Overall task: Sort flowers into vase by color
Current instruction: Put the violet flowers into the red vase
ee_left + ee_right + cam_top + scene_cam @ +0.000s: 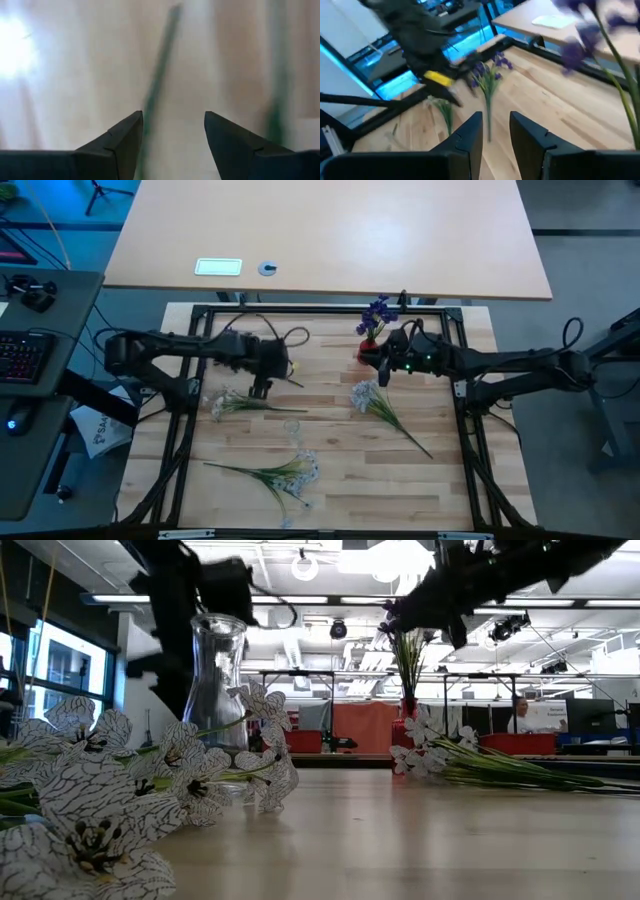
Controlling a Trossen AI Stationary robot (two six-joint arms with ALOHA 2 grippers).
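Three pale sprigs lie on the worktop (420, 490) in the high view: one at left of centre (230, 402), one right of centre (365, 395) with its stem running to the lower right, and a fuller bunch (290, 475) at bottom centre. The red vase (367, 352) stands at upper centre and already holds purple blossoms (378, 312). The clear glass vase (215, 680) shows best in the low view, at upper left, and looks empty.

The left claw (262, 387) hangs just above the leftmost pale sprig, jaws half open and gripping nothing. Its wrist view shows a thin green stem (159, 85) on the wood below. The right wrist view shows another purple sprig (487, 75) close by that claw, apparently on the worktop. The right claw (385, 372) waits beside the red vase, its fingers narrowly parted with nothing between them.

These sprigs should be very light and springy, with thin stems that can roll or slip and soft blossoms that crush. Mid-stem, clear of the blossoms, looks the best hold. The short red vase may tip under long stems.
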